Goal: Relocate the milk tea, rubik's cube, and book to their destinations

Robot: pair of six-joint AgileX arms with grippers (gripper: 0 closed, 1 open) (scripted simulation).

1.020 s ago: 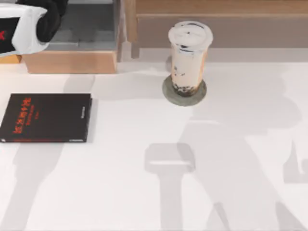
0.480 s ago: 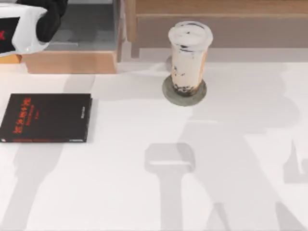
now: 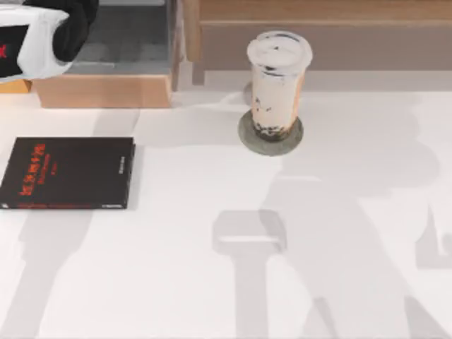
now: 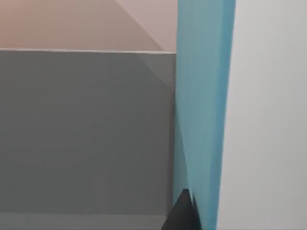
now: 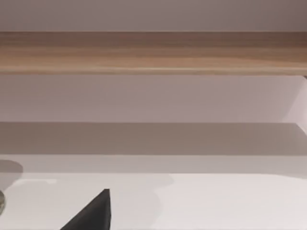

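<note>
white table (image 3: pixel 176 282), wooden shelf (image 3: pixel 318 21) along far edge | milk tea (image 3: pixel 277 85) upright on grey coaster (image 3: pixel 248 141) | left arm (image 3: pixel 35 35) at far-left wooden box (image 3: pixel 106 90) | book (image 4: pixel 204 96) upright against a dark fingertip (image 4: pixel 182 215), grip: cannot tell | black book (image 3: pixel 67 171) flat, left side

Wooden rail (image 5: pixel 153 51) across a pale wall, white surface (image 5: pixel 216 201) below, one dark tool fingertip (image 5: pixel 93 213) near the frame's edge

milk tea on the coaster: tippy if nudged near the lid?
Probably. The milk tea is tall over a narrow base on a small round coaster, so a high push likely topples it. It looks nearly full, so fairly heavy. Its clear plastic wall may flex and slip.
</note>
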